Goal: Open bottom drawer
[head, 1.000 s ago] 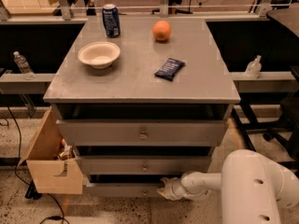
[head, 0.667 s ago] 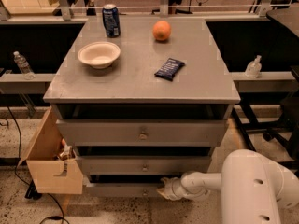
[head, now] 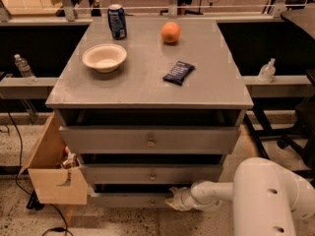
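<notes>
Grey cabinet (head: 147,90): flat matte top, square-cornered, with three drawer fronts stacked below and a dark gap above each. The top drawer (head: 108,139) has the tallest panel and a small round metal knob (head: 150,143). The middle drawer (head: 113,173) is shorter, with a smaller knob (head: 152,176). The bottom drawer (head: 128,199) is the slimmest panel, lowest on the cabinet and just above the floor. The gripper (head: 173,200) sits low at near right of centre, against the bottom drawer's front. It is spread, and no knob can be made out there. It ends a smooth white jointed arm (head: 211,192), which runs right to a rounded white shell (head: 270,198) at the near right corner. On the top there are four items: one shallow off-white round bowl (head: 104,57) at left, one blue cylindrical can (head: 117,21) upright at far left, one orange (head: 170,32) at far centre, and one dark flat snack packet (head: 178,73) right of centre, all well apart. The floor (head: 123,222) is speckled. One open cardboard box (head: 56,173) stands touching the cabinet's left side, with a black cable (head: 15,151) beside it. A grey ledge flanks each side, holding two clear plastic bottles in all: one at left (head: 23,68) and one at right (head: 267,71).
</notes>
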Tool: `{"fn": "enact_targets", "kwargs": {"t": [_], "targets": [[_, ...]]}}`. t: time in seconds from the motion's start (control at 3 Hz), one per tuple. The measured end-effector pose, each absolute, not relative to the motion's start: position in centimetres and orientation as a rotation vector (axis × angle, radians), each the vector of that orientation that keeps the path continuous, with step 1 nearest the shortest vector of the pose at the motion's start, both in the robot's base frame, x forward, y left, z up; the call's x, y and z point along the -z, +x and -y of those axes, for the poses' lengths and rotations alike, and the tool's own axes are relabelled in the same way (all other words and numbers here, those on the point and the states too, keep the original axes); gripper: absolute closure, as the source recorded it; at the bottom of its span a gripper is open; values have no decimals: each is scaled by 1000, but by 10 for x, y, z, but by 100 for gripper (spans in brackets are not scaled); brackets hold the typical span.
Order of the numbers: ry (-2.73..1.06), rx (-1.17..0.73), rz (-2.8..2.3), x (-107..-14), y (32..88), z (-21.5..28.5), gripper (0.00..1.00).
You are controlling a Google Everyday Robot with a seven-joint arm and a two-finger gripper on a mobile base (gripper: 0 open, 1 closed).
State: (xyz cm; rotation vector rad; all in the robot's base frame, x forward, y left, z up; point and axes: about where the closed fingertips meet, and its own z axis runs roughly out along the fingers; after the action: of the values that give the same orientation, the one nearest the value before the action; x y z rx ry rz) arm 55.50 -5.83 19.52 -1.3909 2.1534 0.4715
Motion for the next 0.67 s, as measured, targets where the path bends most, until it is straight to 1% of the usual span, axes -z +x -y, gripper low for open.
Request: {"fn": "enact_targets", "kwargs": {"t": [0.33,0.67], "targets": [[-1391,-472,-2153,-195,555,58,13],[-1391,-472,-2153,-195,555,58,0]]}}
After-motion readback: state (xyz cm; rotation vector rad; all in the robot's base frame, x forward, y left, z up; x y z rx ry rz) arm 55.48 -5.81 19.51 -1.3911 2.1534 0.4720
